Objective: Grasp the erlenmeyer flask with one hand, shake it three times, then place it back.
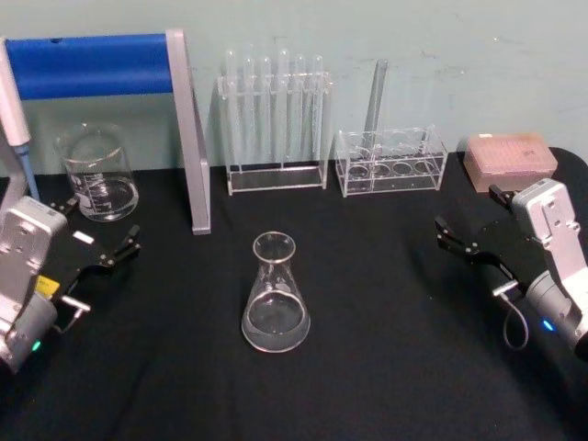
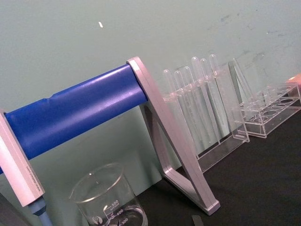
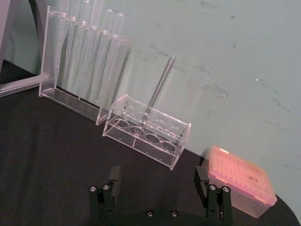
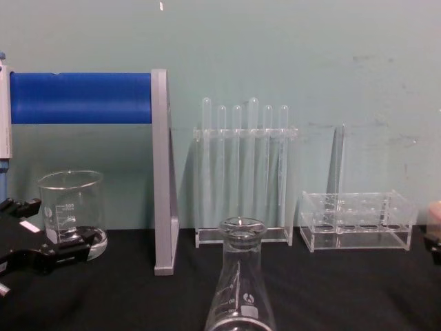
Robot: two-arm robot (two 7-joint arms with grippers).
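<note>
The erlenmeyer flask (image 1: 275,294) stands upright and empty on the black table, near the middle; in the chest view the flask (image 4: 240,289) is close and central. My left gripper (image 1: 99,230) rests open at the table's left, well left of the flask and just in front of a beaker; the chest view has the left gripper (image 4: 41,231) low at its left edge. On the far right my right gripper (image 1: 470,216) is open too, with nothing between its fingers, and the right wrist view looks past this gripper (image 3: 157,176) toward the racks.
A glass beaker (image 1: 97,175) stands at the back left beside a grey stand with a blue bar (image 1: 92,64). Behind the flask are a tall test tube rack (image 1: 276,124) and a low rack (image 1: 390,161) holding one tube. A pink box (image 1: 510,158) sits back right.
</note>
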